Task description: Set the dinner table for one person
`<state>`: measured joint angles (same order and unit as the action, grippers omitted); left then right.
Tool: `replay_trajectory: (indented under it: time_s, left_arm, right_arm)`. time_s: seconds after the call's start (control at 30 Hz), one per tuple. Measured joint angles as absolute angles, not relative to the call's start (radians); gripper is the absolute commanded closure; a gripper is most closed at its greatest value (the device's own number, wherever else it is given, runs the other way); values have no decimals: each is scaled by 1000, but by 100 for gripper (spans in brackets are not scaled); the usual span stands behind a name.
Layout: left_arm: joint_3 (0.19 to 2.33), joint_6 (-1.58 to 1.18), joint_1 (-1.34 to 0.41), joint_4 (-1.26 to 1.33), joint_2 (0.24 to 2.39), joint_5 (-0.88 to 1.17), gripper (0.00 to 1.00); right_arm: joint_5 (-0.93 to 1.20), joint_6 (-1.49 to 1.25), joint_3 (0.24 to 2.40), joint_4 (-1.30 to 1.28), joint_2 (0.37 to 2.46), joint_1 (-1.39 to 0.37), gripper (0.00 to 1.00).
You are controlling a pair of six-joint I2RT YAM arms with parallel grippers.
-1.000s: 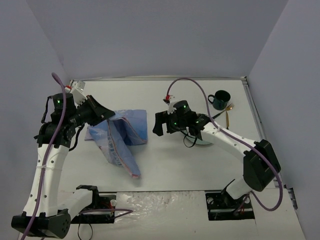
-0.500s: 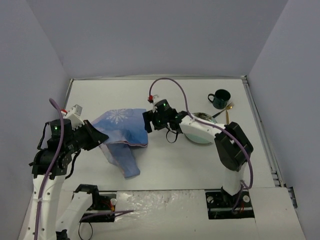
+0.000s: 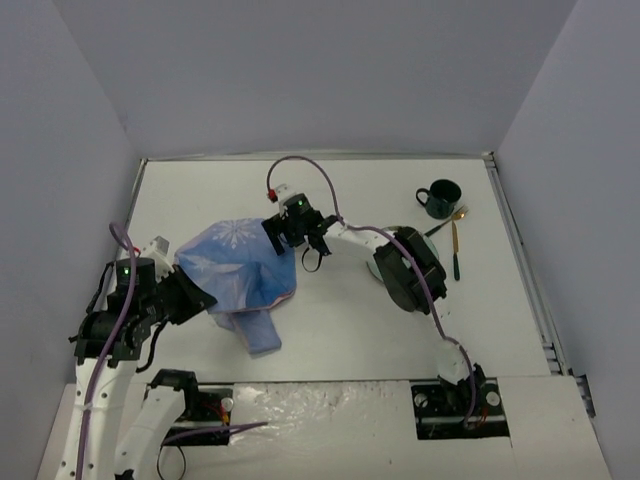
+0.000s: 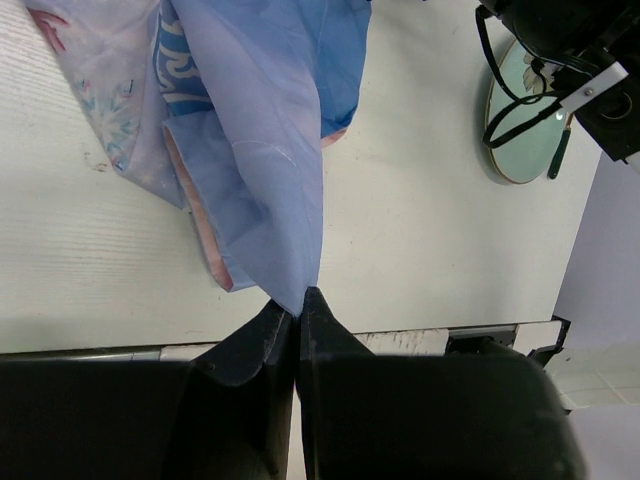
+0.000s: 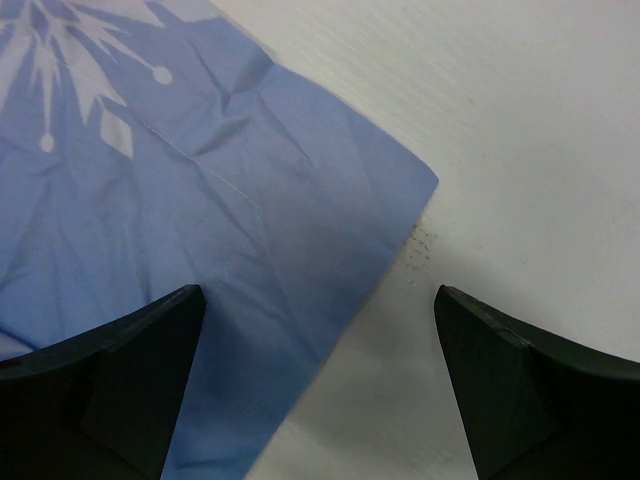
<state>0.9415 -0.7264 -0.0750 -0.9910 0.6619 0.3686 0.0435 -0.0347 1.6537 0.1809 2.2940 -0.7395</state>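
Robotics lab test cell rather than a home. A plain white table (image 3: 350,335) with a thin metal rim is boxed in on three sides by blank, pale grey panel walls (image 3: 320,80). Two black-and-white robot arms, the left arm (image 3: 120,320) and the right arm (image 3: 405,270), are bolted at its near edge and trail purple cables (image 3: 296,158).

Large flat white dinner table (image 3: 350,190), metal-rimmed
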Motion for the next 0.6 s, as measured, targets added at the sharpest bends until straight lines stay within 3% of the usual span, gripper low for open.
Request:
replay_trajectory:
  time_s: [0.3,0.37,0.43,0.5,0.6]
  left_arm:
    - [920,-736,-77,-1016,659,357,100]
    - [920,-736,-77,-1018,659,356,100]
    - [920,-736,-77,-1021,659,352,100]
    - [920,-736,-78,-1025,659,347,100]
    - [920,-737,-78,-1032,659,337,100]
  right_arm:
    - [83,28,1782,245,2407,-733,0]
    - [93,28,1786,258,2414,-733,4]
    - [108,30,1789,268,2419,-732,27]
    - [116,33,1791,271,2422,-731,60]
    - [113,25,1787,275,2421,-729,88]
